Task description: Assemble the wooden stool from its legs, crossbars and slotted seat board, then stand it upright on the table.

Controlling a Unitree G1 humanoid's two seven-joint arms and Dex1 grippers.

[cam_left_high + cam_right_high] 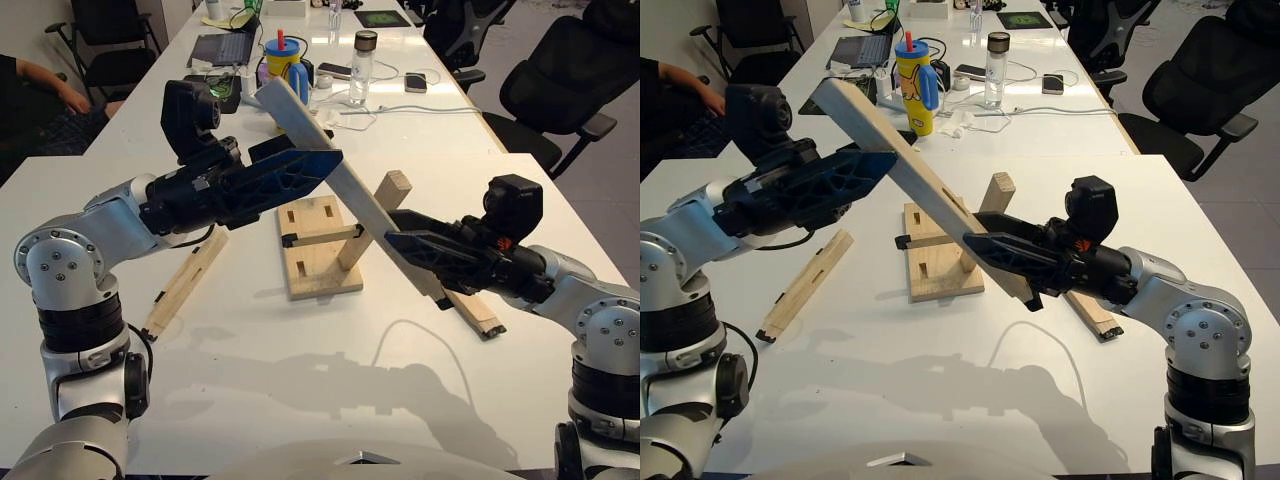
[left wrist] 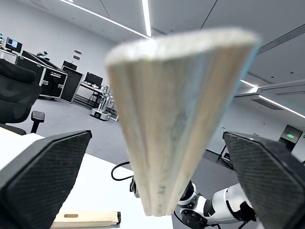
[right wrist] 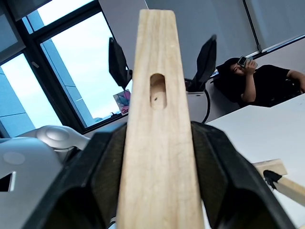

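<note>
A long wooden leg (image 1: pixel 300 125) with a slot (image 3: pixel 157 90) hangs slanted over the table's middle. My right gripper (image 1: pixel 400 235) is shut on its lower part, fingers (image 3: pixel 217 162) pressed to both sides. My left gripper (image 1: pixel 325 165) is open around the upper part, with gaps between its fingers (image 2: pixel 43 167) and the wood (image 2: pixel 176 129). Below lies the slotted seat board (image 1: pixel 315 255), flat, with one leg (image 1: pixel 378 210) standing tilted in it and a crossbar (image 1: pixel 320 237) joined to that leg. Another leg (image 1: pixel 185 285) lies at the left. A further wooden piece (image 1: pixel 477 313) lies under my right arm.
The adjoining table behind holds a laptop (image 1: pixel 225 48), a yellow and blue cup (image 1: pixel 282 58), a bottle (image 1: pixel 362 65), phones and cables. Black office chairs (image 1: pixel 560 90) stand at the right. The near half of my white table (image 1: pixel 330 400) is bare.
</note>
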